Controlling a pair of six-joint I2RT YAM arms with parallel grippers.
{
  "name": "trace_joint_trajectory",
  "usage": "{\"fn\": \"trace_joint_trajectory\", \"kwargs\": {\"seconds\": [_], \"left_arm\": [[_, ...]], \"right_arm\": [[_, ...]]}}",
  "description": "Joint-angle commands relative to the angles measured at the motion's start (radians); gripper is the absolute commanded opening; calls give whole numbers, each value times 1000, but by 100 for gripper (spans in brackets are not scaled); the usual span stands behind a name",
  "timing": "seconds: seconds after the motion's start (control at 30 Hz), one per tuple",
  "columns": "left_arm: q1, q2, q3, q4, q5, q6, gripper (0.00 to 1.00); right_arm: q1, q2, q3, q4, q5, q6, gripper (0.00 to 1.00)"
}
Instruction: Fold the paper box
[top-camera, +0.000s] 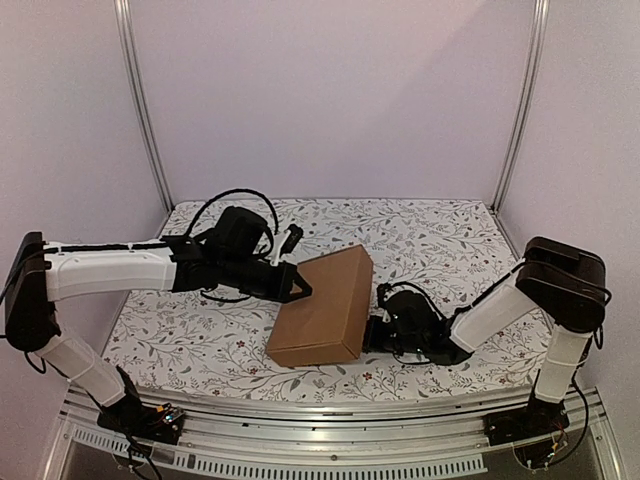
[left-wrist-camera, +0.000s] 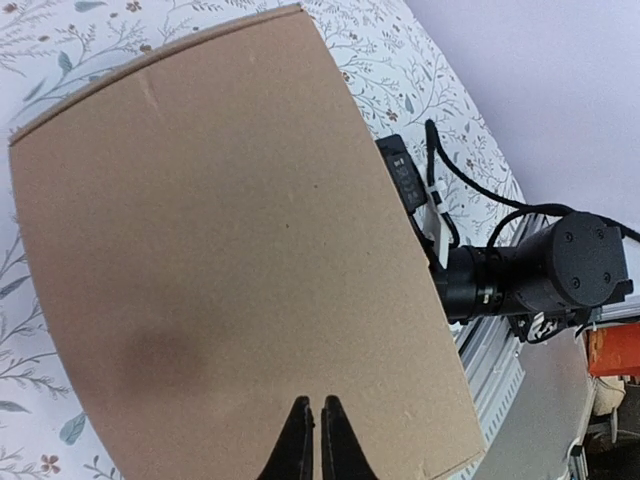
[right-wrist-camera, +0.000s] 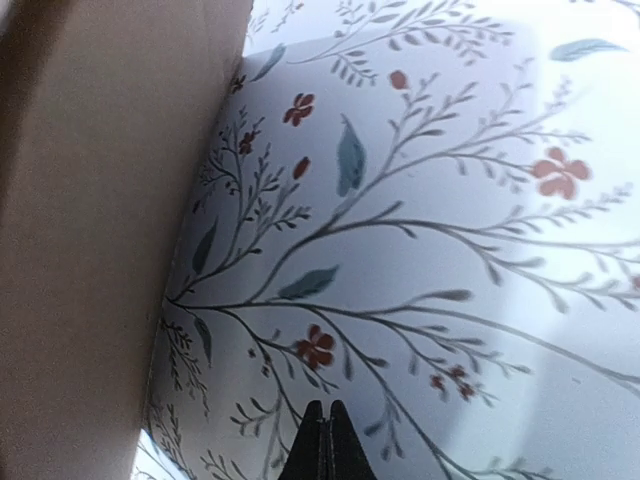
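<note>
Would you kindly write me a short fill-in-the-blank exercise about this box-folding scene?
1. The plain brown rectangular cardboard box lies tilted with its lid ____.
2. The left pincer, fingers together, has its tips over the box's ____ face.
3. The right pincer, low beside the box, is ____.
4. The white table cover bears a ____ print.
Missing words: closed; top; shut; floral.

The paper box (top-camera: 325, 305) lies tilted on the counter (top-camera: 430, 240), midway between the left and right edges and nearer the near edge than the far one. The left claw (top-camera: 303, 290) is over the box's left edge. The right claw (top-camera: 372, 335) sits low just beside its right side, towards the near corner.
</note>
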Motion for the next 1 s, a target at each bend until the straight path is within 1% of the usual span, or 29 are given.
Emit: {"fn": "trace_joint_trajectory", "kwargs": {"seconds": [0.0,0.17,0.27,0.33,0.37,0.4,0.43,0.5,0.53,0.57,0.63,0.7,0.73,0.8,0.83,0.97], "left_arm": [[7,-19,-5,-13,-51,16,5],[44,-69,-30,-36,-74,32,5],[76,-109,-45,-57,-86,37,9],[96,-138,-48,-82,-90,43,12],[104,-154,-45,-93,-95,49,14],[111,-170,-41,-113,-106,56,17],[117,-187,-36,-130,-117,61,20],[127,-224,-23,-167,-147,77,24],[132,-241,-14,-185,-163,83,29],[135,-260,-5,-204,-179,90,37],[142,-296,18,-242,-217,102,53],[145,-329,43,-280,-248,117,65],[147,-351,58,-302,-265,126,75],[149,-383,89,-354,-297,142,98],[149,-401,102,-380,-327,152,99],[151,-469,142,-480,-412,202,100]], "right_arm": [[-15,-113,-76,-139,71,-75,0],[-18,-271,-113,-343,175,-169,0],[-20,-391,-97,-513,264,-229,4],[-20,-473,-72,-640,324,-280,11],[-20,-505,-56,-699,351,-298,17],[-21,-547,-36,-752,382,-322,27],[-20,-577,-16,-800,410,-339,40],[-20,-658,30,-882,458,-381,78],[-20,-684,52,-920,476,-406,96],[-20,-721,76,-959,497,-425,98],[-19,-765,127,-1035,558,-465,99],[-21,-799,179,-1107,609,-487,99],[-20,-812,206,-1138,634,-496,99],[-20,-831,263,-1191,682,-511,99],[-19,-836,287,-1213,706,-513,99],[-20,-844,376,-1328,815,-491,99]]}}
